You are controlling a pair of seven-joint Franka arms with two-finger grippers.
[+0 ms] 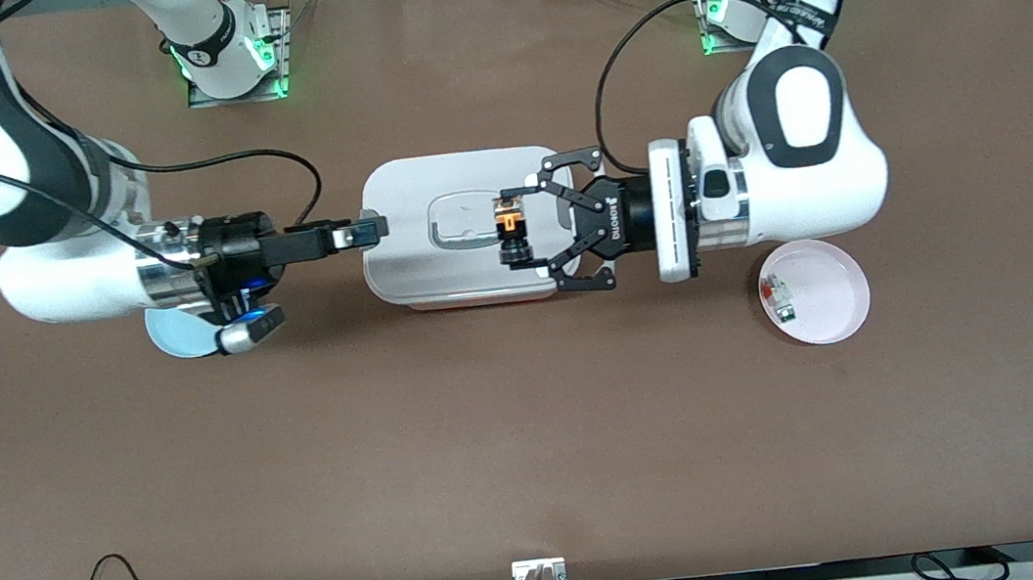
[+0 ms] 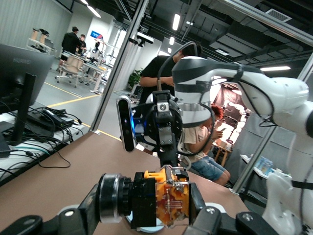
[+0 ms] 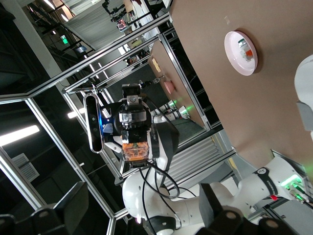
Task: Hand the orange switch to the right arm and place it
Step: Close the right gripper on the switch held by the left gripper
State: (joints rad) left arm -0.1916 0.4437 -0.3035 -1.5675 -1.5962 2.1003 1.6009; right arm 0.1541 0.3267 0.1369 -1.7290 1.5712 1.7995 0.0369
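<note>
My left gripper (image 1: 537, 234) is clamped on the orange switch (image 1: 511, 236), its linkage fingers pinching the little black body so the orange cap sits between the tips, up in the air over the white lidded container (image 1: 435, 270) at the middle of the table. In the left wrist view the switch (image 2: 161, 198) fills the foreground between the fingers, orange part facing the other arm. My right gripper (image 1: 366, 231) hangs over the container's edge toward the right arm's end of the table, its straight fingers spread as wide as they go and holding nothing; there is a clear gap between it and the switch.

I judge we are at the handover: pick done, transfer not yet made. The next move calls for me to line the right fingers up on the free part of the switch, close on it squarely, and only then release the left. The part is tiny, so a slight misalignment could knock it loose onto the lid.

The pink dish (image 1: 840, 314) with small pieces sits near the left arm's end; a pale blue dish (image 1: 172, 337) peeks out under the right wrist, probably the place spot
</note>
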